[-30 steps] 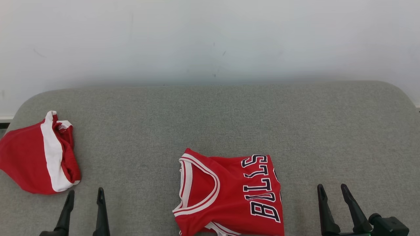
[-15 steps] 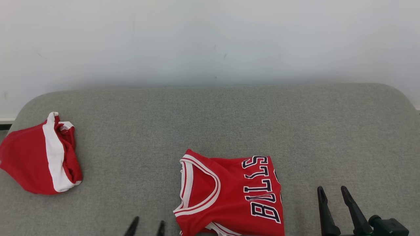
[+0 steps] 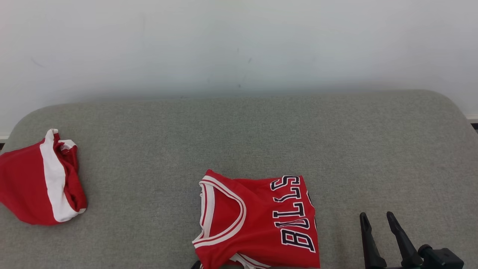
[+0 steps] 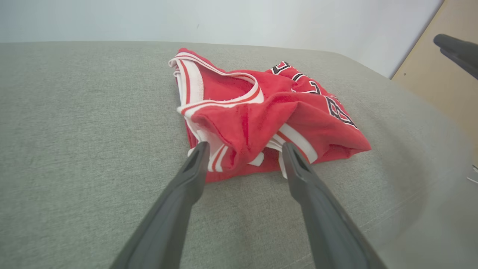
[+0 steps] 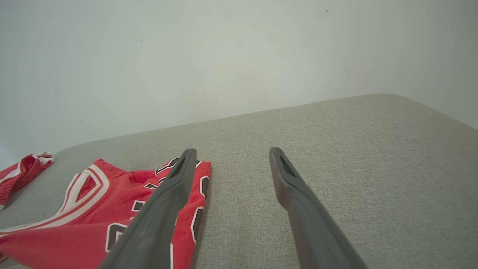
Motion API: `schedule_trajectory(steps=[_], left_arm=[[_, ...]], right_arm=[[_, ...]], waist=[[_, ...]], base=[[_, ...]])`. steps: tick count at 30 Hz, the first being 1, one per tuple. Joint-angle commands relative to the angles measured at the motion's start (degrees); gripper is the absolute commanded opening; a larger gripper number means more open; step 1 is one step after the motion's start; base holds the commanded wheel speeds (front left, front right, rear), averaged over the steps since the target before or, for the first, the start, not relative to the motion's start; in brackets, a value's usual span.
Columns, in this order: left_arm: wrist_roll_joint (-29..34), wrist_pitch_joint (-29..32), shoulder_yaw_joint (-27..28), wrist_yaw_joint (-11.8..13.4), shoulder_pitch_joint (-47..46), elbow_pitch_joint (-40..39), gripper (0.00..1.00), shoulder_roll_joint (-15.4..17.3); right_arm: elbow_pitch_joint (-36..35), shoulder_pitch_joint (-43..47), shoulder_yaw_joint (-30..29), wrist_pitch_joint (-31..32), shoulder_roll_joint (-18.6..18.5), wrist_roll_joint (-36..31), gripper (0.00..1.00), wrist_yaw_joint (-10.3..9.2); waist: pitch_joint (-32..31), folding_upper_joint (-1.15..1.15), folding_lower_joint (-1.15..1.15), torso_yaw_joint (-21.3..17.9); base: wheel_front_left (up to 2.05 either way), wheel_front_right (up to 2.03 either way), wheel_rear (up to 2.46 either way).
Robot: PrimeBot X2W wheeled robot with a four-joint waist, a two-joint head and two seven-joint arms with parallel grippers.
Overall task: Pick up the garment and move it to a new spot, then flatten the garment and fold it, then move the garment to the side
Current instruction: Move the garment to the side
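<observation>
Left gripper (image 4: 245,146) moved, seemingly touching garment (image 4: 261,112).

Red folded sleeveless jersey (image 3: 257,224): soft matt knit cloth, white ribbed trim, dark lettering flat on the fabric. Grey upholstered cushion surface (image 3: 239,134): coarse woven fabric, matt, slightly fuzzy. Crumpled red-and-white garment (image 3: 33,186): similar matt cloth. Pale wall (image 3: 239,45): smooth, matt, faintly scuffed. Left gripper (image 4: 245,145), right gripper (image 3: 375,213): dark smooth fingers, plastic by look, dull sheen.

Sideways down the red sleeveless jersey with white trim (image 3: 257,224) run black white-edged block letters (image 3: 293,215), reading B, one creased letter, then L, L, S.
</observation>
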Motion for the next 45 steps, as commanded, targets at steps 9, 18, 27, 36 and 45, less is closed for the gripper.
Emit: schedule_trajectory(steps=[9, 18, 27, 36, 45], left_arm=[[-3.4, 0.0, -2.1, 0.1, -4.9, 4.0, 0.00, 0.0], [-5.1, 0.0, -1.5, 0.1, -5.2, -2.2, 0.00, 1.4], [-6.2, 0.0, -3.3, 0.1, -3.8, -2.1, 0.00, 2.8], [-7.1, 0.0, -3.5, 0.1, -2.9, 1.9, 0.00, 2.5], [-8.2, 0.0, -3.8, 0.1, -3.7, 7.2, 0.00, 2.2]], right_arm=[[-0.2, -0.3, 0.2, 0.0, -0.4, 0.1, 1.00, -0.14], [-0.1, 0.4, -0.5, 0.0, 0.1, 0.2, 1.00, -0.14], [0.4, -0.1, 0.1, 0.0, 0.3, 0.4, 1.00, -0.14], [0.6, 0.1, -0.5, 0.0, 0.0, 0.6, 1.00, -0.14], [0.8, -0.2, -0.8, 0.0, 0.2, 0.6, 1.00, -0.14]], waist=[[0.4, 0.00, 0.00, -1.3], [0.5, 0.00, 0.00, -0.5], [0.2, 0.00, 0.00, -0.4], [0.3, 0.00, 0.00, -0.6], [0.8, 0.00, 0.00, -0.2]], base=[[0.00, 0.00, 0.00], [0.00, 0.00, 0.00], [0.00, 0.00, 0.00], [0.00, 0.00, 0.00], [0.00, 0.00, 0.00]])
